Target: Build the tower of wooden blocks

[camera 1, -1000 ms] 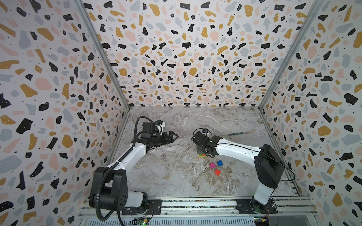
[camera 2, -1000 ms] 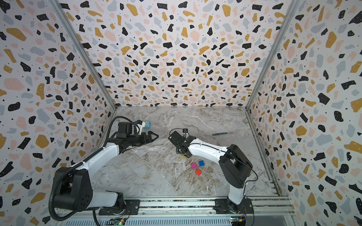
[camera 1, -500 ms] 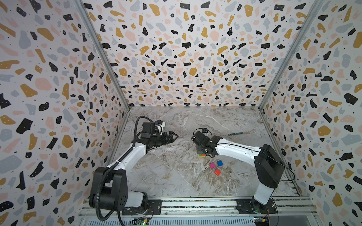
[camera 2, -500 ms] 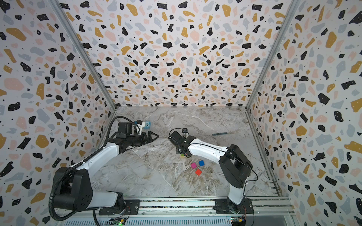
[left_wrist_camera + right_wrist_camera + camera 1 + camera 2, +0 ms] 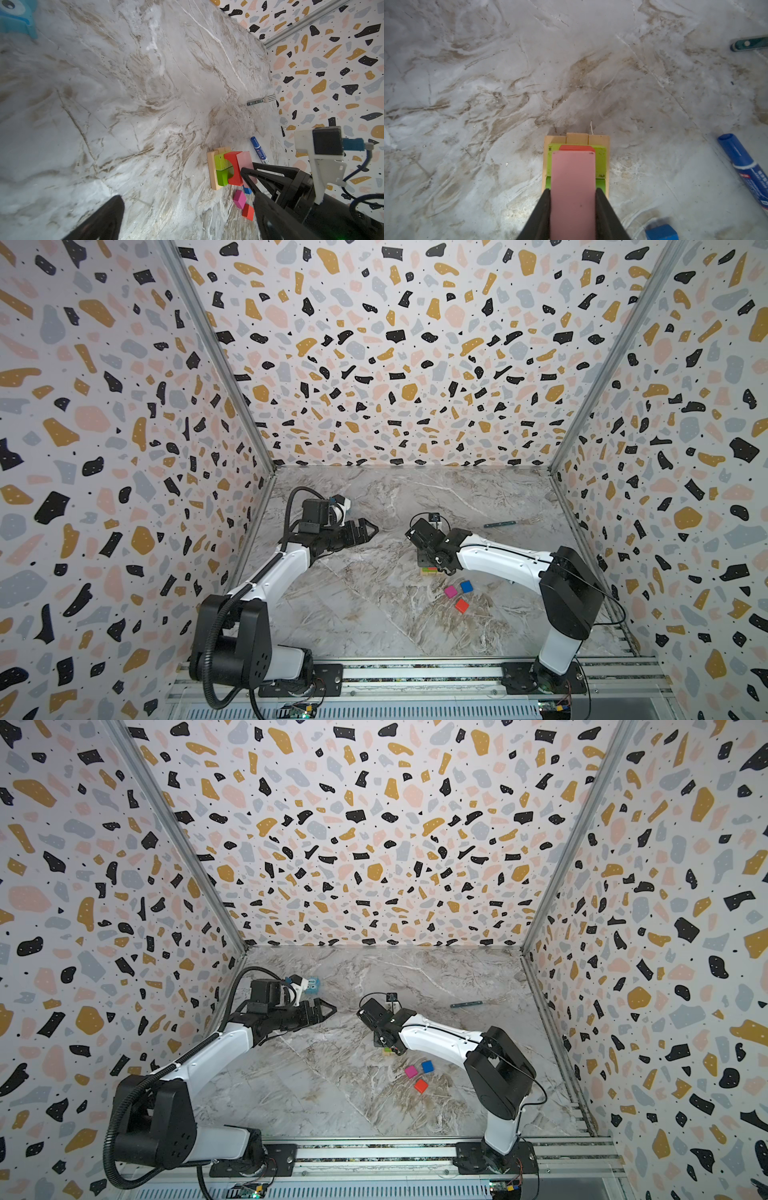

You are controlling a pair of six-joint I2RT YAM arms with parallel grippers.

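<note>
- Nearest the rail: orange-red cube (image 5: 461, 605), magenta cube (image 5: 450, 592) and blue cube (image 5: 466, 586) lie loose on the table (image 5: 365, 626), near the tower's front-right and apart from it.
- Tower (image 5: 220, 168) stands near table centre: tan base (image 5: 577, 138), green layer (image 5: 601, 158), red block (image 5: 233, 168) on top.
- Right gripper (image 5: 573, 191) is clamped on the pink block (image 5: 572, 170) across its short width. The block's long axis runs along the fingers, parallel to the red block directly below.
- Seated or just above: cannot tell. Judgement: release turns on that gap.
- Right arm: forearm low, reaching in from the right, wrist pitched down over the stack.
- Farther back-left: left gripper (image 5: 368, 526), jaws spread, empty, roughly level, well apart from the tower. The right arm is nearer.
- Beyond: marker pen (image 5: 258, 152), fork (image 5: 500, 524), pale blue box (image 5: 311, 984). None is involved.
</note>
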